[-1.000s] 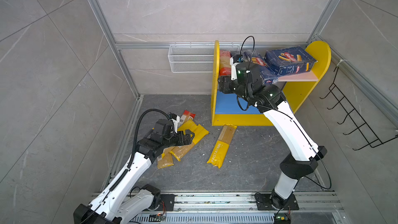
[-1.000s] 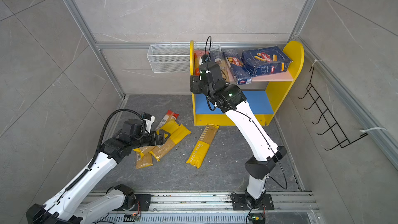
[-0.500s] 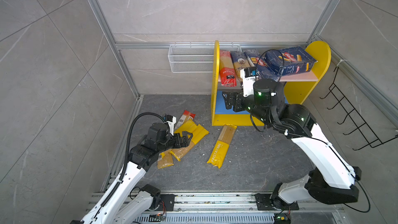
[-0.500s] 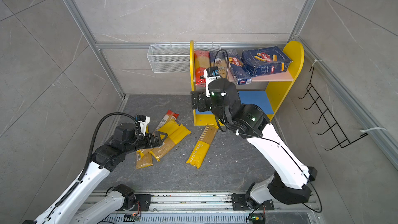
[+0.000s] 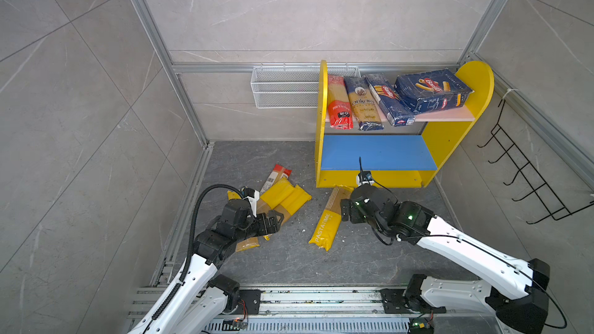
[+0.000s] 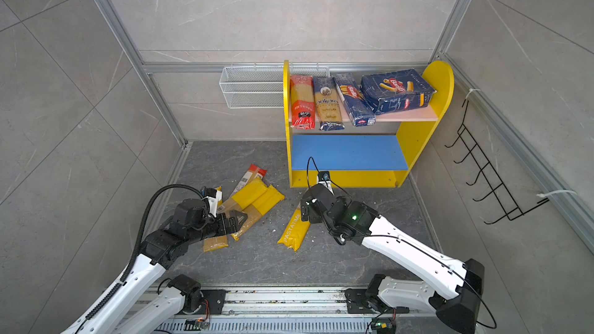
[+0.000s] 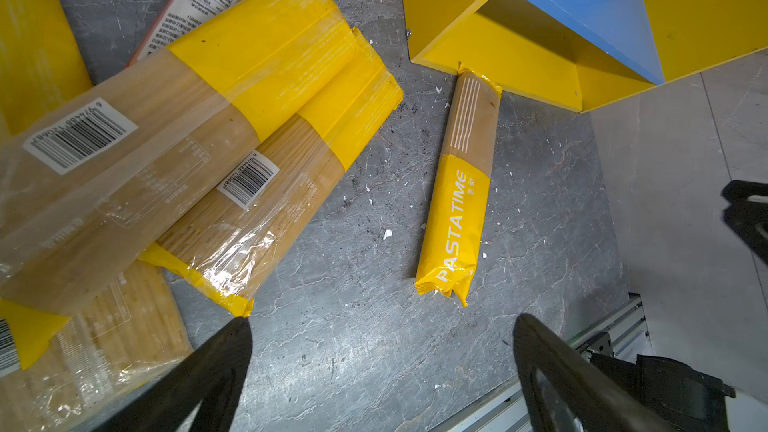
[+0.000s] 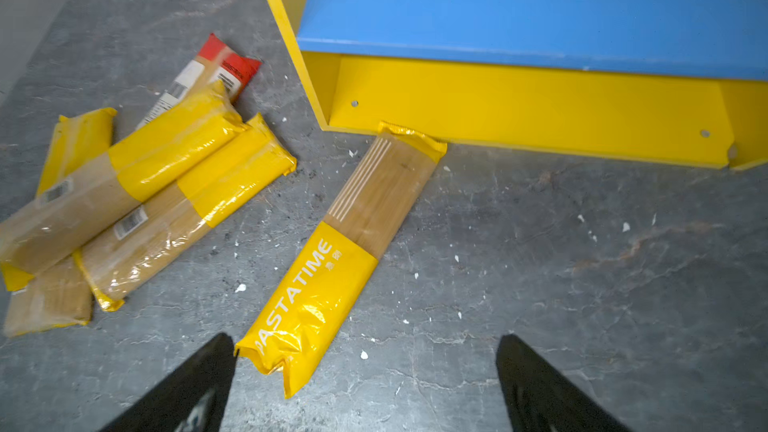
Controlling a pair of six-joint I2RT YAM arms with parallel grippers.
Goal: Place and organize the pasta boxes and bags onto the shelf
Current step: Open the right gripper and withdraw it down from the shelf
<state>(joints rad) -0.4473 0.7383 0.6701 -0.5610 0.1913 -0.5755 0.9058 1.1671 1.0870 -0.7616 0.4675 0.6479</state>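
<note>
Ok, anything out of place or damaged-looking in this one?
Yes. The wide Barilla box lies skewed across the pink upper board, its cardboard creased. Small white fragments litter the floor, and the PASTATIME bag butts against the shelf base.

We lose part of the PASTATIME bag [image 6: 294,229] under the right arm [image 6: 337,213]; yellow bags [image 6: 254,195] cover most of the red-ended bag [image 6: 254,173].

Bright light, soft shadows; glare on yellow bags [image 7: 226,249]; near fingers blurry in right wrist view.
</note>
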